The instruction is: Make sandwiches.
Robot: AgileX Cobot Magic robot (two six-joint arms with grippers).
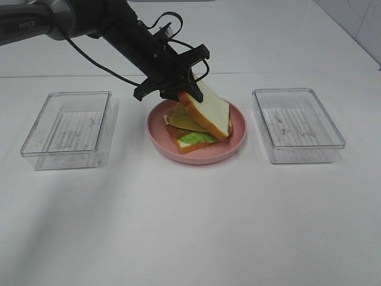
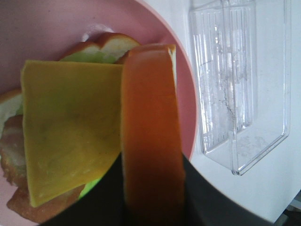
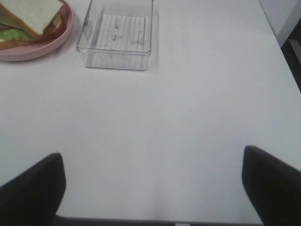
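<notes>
Worktop [image 1: 190, 226] was white and carried a pink plate [image 1: 229, 149] at its middle, with one clear tray [image 1: 36, 140] to the left and a second clear tray [image 1: 339, 137] to the right, each standing apart from the plate.

Left arm [image 1: 89, 21] reached in from the upper left of the high view and sloped down across the middle toward the plate. Its claw [image 1: 189, 92] was clenched on the top bread slice [image 1: 208, 110], gripping it at the crust edge. The slice was held tilted, with the gripped end raised and the lower end down over the stack on the plate. The left wrist view showed the orange-brown crust of that slice edge-on between the jaws.

Stack on the plate consisted of a bottom bread slice [image 1: 193, 146], a green lettuce leaf [image 1: 196, 137] and a yellow cheese slice [image 1: 184, 119]. The cheese lay partly beneath the tilted slice. Bacon could not be confirmed in these views.

Right claw [image 3: 153, 183] was released, with both fingers spread wide above bare worktop, well apart from the plate and the nearer tray.
</notes>
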